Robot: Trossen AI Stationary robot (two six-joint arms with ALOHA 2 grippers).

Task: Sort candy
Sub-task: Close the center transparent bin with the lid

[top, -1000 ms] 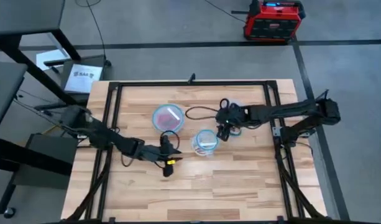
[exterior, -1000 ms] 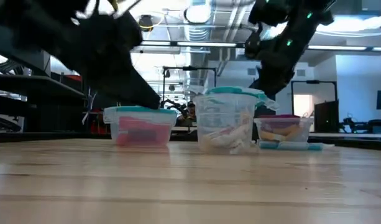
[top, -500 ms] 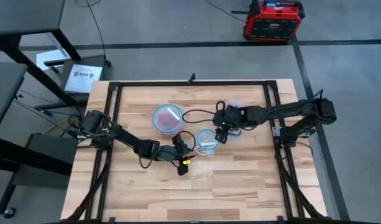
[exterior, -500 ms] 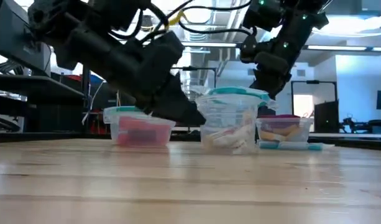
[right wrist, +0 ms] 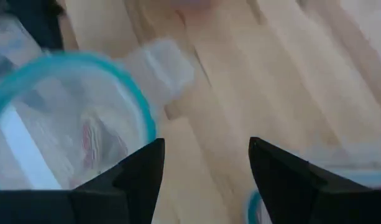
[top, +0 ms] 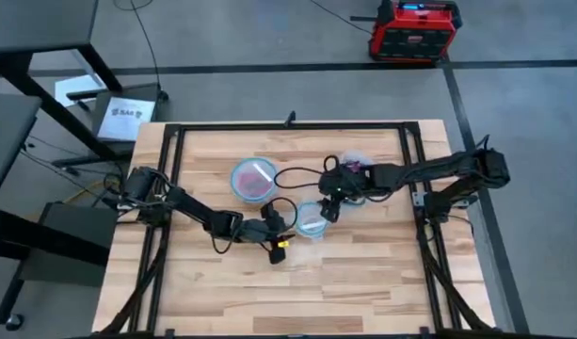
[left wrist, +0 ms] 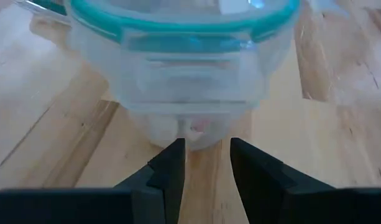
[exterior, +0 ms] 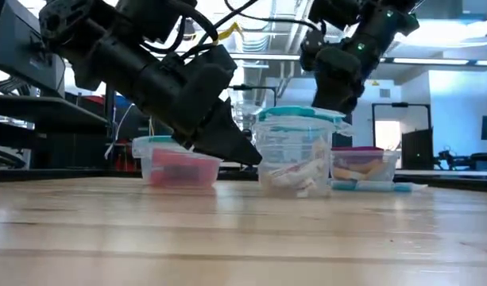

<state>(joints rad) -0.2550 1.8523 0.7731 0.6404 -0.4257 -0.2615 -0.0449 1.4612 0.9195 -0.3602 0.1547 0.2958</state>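
Your left pincer sits low against the middle tub, fingers slightly spread and empty; the candy lies inside. Keep the right pincer, spread, centred over the rim before descending.

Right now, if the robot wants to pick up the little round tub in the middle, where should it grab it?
Probably by the teal rim of the middle round tub, pinched from straight above. The tub stands upright, its clear wall looks too wide for the fingers, and the left gripper sits low beside it. The open right gripper hovers over the rim.
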